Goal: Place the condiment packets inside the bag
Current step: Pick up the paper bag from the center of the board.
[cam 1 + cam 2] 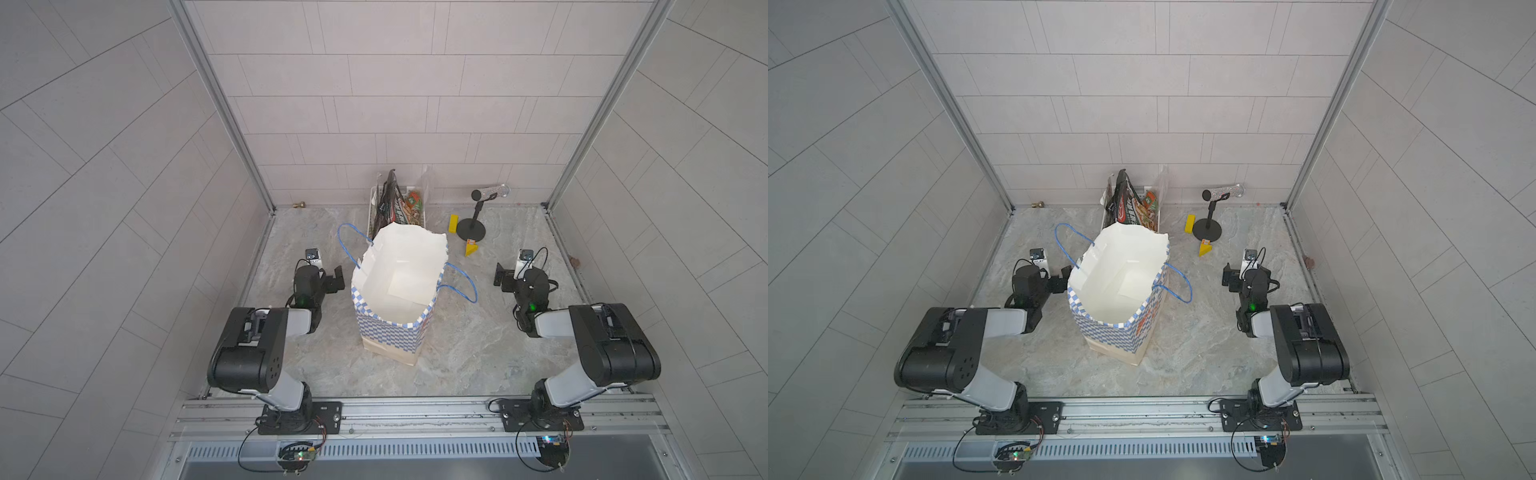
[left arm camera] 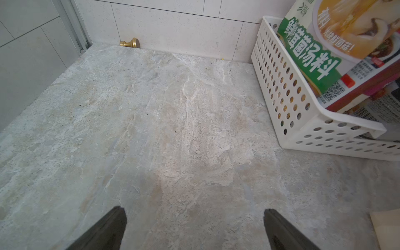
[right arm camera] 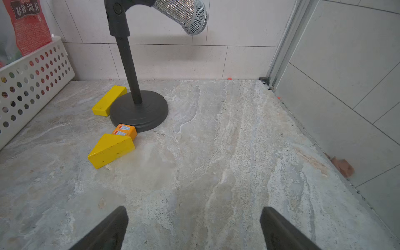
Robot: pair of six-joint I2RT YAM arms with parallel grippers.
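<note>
The left gripper (image 2: 194,211) hangs low over the marbled tabletop (image 2: 151,129), its two dark fingers spread wide with nothing between them. The right gripper (image 3: 193,210) is spread the same way over bare stone. Between the two arms stands one bag (image 1: 388,334), upright and open-mouthed. It is blue-and-white checked outside and white inside, with a tan base band and two blue cord handles. Just behind it, against the back wall, one white perforated basket (image 2: 281,91) holds the condiment packets (image 1: 392,203). They are glossy pouches standing on edge and overlapping: a black packet (image 1: 1129,205) with red print, a cream-and-green packet (image 2: 324,54) with a soup picture, and a red packet (image 3: 28,28). At least three can be told apart; the full count is hidden. Near the right gripper stands one microphone stand (image 3: 138,110) with two yellow blocks (image 3: 110,150) and one small orange block (image 3: 125,131) beside its base. One brass knob (image 2: 131,43) lies against the back wall.
</note>
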